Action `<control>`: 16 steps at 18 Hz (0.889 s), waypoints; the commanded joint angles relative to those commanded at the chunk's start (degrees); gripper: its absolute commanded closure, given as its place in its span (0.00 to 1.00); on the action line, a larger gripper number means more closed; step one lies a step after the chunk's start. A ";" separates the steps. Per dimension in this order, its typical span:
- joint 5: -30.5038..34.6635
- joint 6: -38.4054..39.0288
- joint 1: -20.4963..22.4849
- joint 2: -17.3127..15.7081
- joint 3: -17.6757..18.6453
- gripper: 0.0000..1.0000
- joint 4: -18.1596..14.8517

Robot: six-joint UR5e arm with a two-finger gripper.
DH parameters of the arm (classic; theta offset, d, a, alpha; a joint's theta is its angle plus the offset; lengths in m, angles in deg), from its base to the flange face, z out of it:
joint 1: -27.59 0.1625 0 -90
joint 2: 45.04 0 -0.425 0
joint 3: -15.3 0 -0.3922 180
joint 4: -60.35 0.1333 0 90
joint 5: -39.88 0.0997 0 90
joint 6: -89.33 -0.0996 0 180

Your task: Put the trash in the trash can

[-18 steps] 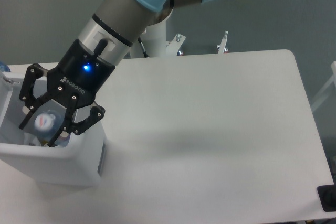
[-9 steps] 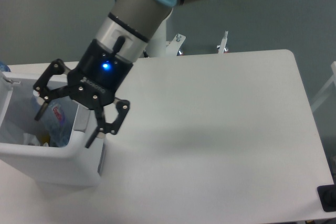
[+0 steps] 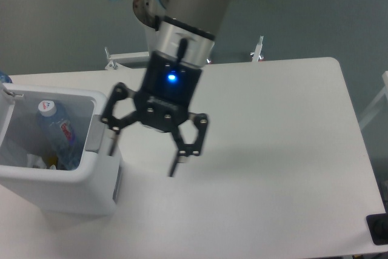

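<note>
Overhead: UR5e arm w/ empty claw above a white table, trash already in the bin.

Gripper (image 3: 142, 157) hangs over the white table (image 3: 273, 150), just right of the trash can (image 3: 57, 193), w/ its 2 black fingers (image 3: 185, 150) spread wide apart and nothing between them; a blue light glows on its black body. Left finger sits near the can's right wall, by the grey panel on that side. Trash can is at the table's left edge, white, boxy, rounded rim. Inside it lies the plastic bottle (image 3: 57, 134), clear, white cap pointing to the far side, blue-red label facing up. Small bits of other clutter show at the can's bottom, too small to tell what they are. A black object (image 3: 379, 230) sits at the table's near right corner.
</note>
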 joint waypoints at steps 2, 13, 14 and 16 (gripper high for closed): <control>3.51 -3.79 1.32 0.44 0.09 0.00 -0.53; 20.22 -21.90 7.74 2.46 3.08 0.00 -6.05; 21.45 -22.52 7.83 2.64 3.08 0.00 -7.37; 23.47 -23.40 7.83 3.34 3.08 0.00 -9.22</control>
